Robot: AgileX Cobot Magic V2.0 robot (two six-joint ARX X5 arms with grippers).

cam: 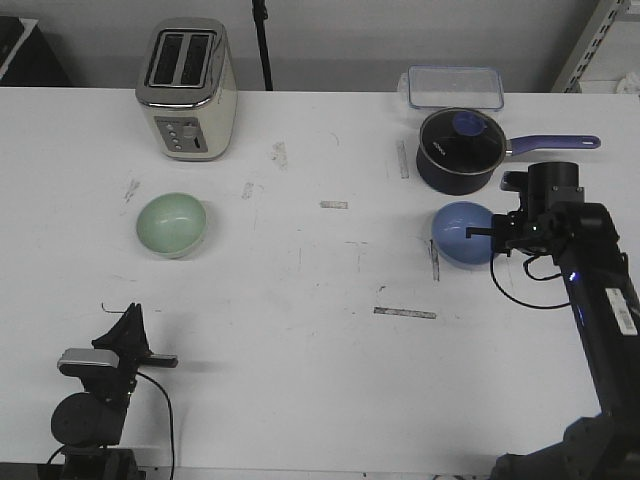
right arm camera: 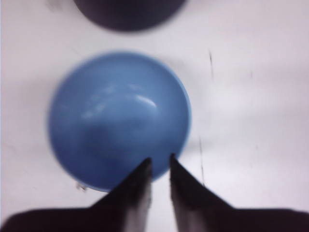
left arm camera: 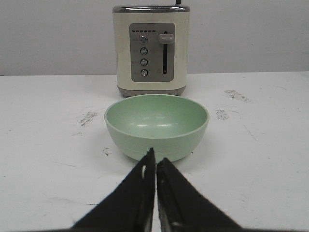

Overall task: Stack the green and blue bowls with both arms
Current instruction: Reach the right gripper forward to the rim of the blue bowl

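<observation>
The pale green bowl (cam: 171,224) sits upright on the white table at the left, in front of the toaster. It also shows in the left wrist view (left arm camera: 157,123). My left gripper (cam: 129,318) is low near the front edge, short of the green bowl; its tips (left arm camera: 155,157) are shut and empty. The blue bowl (cam: 460,233) sits at the right, in front of the saucepan. My right gripper (cam: 484,232) hovers over the blue bowl's (right arm camera: 118,118) right rim. Its tips (right arm camera: 159,162) stand slightly apart, above the rim, and hold nothing.
A cream toaster (cam: 187,88) stands at the back left. A dark lidded saucepan (cam: 458,150) with a purple handle is just behind the blue bowl, and a clear lidded box (cam: 455,86) behind that. Tape marks dot the table (cam: 330,300).
</observation>
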